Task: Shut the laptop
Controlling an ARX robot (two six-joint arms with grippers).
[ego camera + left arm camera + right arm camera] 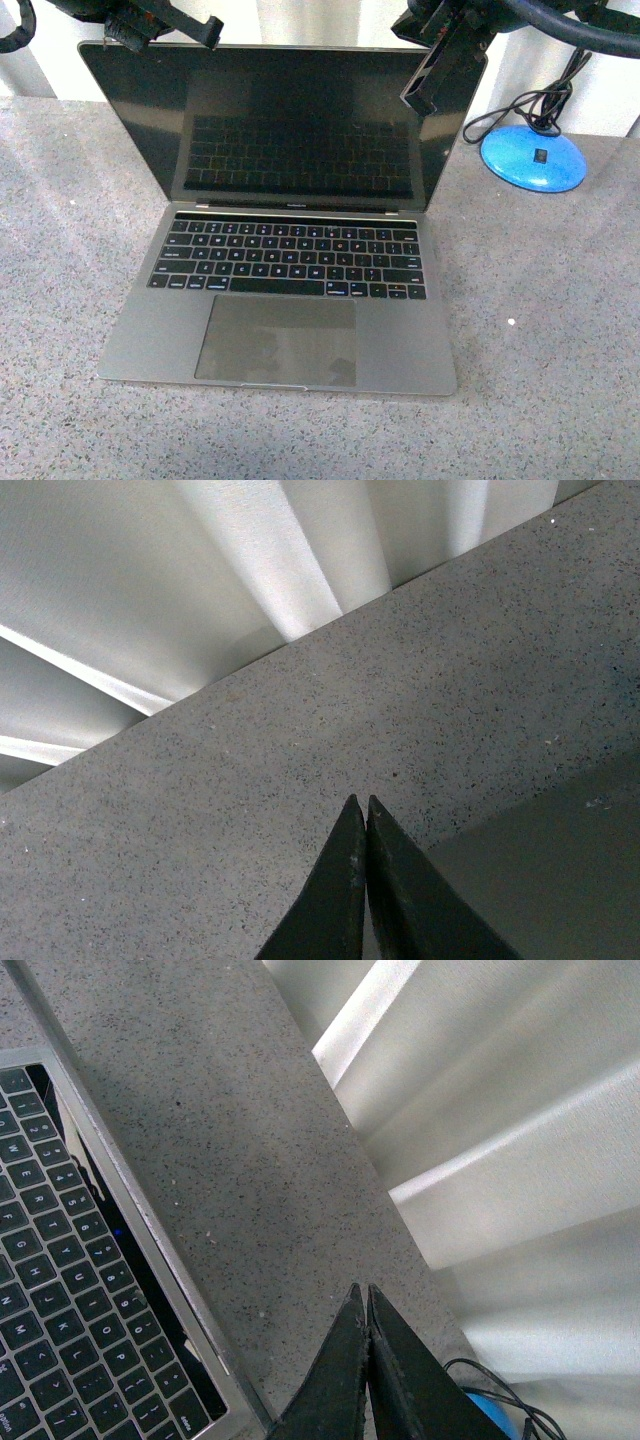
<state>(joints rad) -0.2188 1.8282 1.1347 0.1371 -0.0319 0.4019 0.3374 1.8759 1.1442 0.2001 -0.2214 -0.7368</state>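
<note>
— What is the setting?
— A grey speckled counter (pixel 560 330) lies under both pincers, and a white pleated curtain (pixel 150 580) hangs beyond them.
— And the laptop?
— The laptop (pixel 290 260) stands open on the counter. It sits between the two pincers and reaches from them toward the robot. Its dark screen leans back and mirrors the keys, and its top edge is level with the pincers.
— Where is each pincer?
— The left pincer (pixel 360 805) hangs by the screen's top left corner, its tips clenched together on nothing. The right pincer (pixel 362 1292) overlaps the top right corner in the front view and is likewise clenched and empty. I cannot tell whether either touches the lid.
— Anything else?
— A blue disc (pixel 533 158) lies on the counter to the right of the right pincer and lower than it, just clear of the laptop. A black cable (pixel 545 118) coils above the disc, near the right pincer.
</note>
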